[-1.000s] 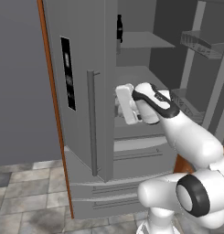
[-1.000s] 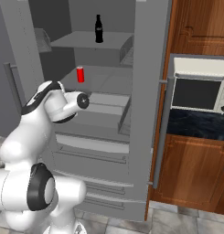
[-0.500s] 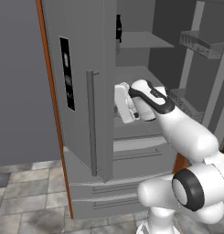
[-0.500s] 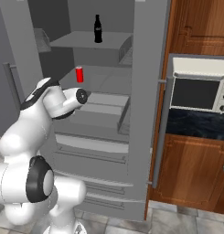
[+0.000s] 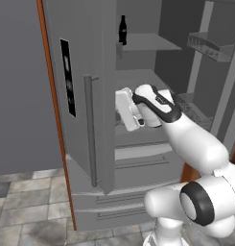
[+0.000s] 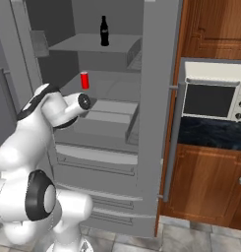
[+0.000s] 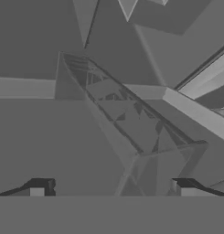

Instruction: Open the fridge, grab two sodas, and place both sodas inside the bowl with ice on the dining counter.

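Item 1, the tall grey French-door fridge [image 5: 90,144]: I see both upper doors swung open, the left door carrying a black display strip [image 5: 67,77] and a vertical bar handle [image 5: 89,129]. Grey drawers sit below the open compartment.

Item 2, the slim black bottle with a narrow neck [image 6: 105,31]: it stands upright on the upper grey shelf [image 6: 97,45], toward the front; from the left base camera I see it just beside the left door's edge.

Item 3, the small red can [image 6: 84,80]: upright on the lower shelf, just above and beside the arm's wrist in the right base view, not touching it as far as I can tell.

Item 4, the white two-finger gripper [image 5: 131,111]: I have it inside the open fridge at the level of the lower shelf. In the hand view its 2 dark fingertips [image 7: 40,188] stand far apart at the bottom corners, with nothing between them; the pincer is wide and holds nothing. Ahead of them I see a clear wire-frame door bin [image 7: 131,123] and grey fridge walls.

Item 5, a white microwave [image 6: 213,93]: set on a dark counter among brown wood cabinets [image 6: 205,187], right of the fridge.

Item 6, grey tiled floor [image 5: 28,206].
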Robot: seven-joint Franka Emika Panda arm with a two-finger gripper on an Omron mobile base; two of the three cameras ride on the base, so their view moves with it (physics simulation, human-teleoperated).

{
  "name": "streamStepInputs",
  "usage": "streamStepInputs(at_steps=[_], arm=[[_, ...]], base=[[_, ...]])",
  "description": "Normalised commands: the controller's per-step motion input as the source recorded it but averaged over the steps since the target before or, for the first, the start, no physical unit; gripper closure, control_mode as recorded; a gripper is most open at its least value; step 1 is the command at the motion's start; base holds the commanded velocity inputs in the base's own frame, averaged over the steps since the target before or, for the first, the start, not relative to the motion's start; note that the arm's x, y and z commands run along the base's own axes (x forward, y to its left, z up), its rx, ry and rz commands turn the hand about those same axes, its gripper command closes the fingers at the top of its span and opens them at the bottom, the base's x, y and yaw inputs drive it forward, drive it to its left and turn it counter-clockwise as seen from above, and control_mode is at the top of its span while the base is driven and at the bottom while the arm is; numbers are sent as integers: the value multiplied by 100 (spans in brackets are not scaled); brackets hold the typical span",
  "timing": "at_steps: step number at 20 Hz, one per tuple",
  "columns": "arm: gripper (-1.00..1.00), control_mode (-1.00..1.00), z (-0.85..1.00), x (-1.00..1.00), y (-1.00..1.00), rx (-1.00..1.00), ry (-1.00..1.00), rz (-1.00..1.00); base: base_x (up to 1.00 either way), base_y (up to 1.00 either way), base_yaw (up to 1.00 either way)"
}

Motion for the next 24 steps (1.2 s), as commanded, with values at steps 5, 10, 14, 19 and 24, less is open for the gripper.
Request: streamStepInputs(at_steps=[5, 10, 14, 19, 24], arm=[[-100, -100, 0, -36, 56, 0, 0, 2], [-100, -100, 0, -31, 61, 0, 0, 0], [-100, -100, 2, -13, 73, 0, 1, 0], [-100, -100, 4, -1, 80, 0, 3, 0], [-100, -100, 4, 0, 79, 0, 3, 0]], base=[[0, 0, 0], [0, 0, 0], [0, 0, 0], [0, 0, 0], [0, 0, 0]])
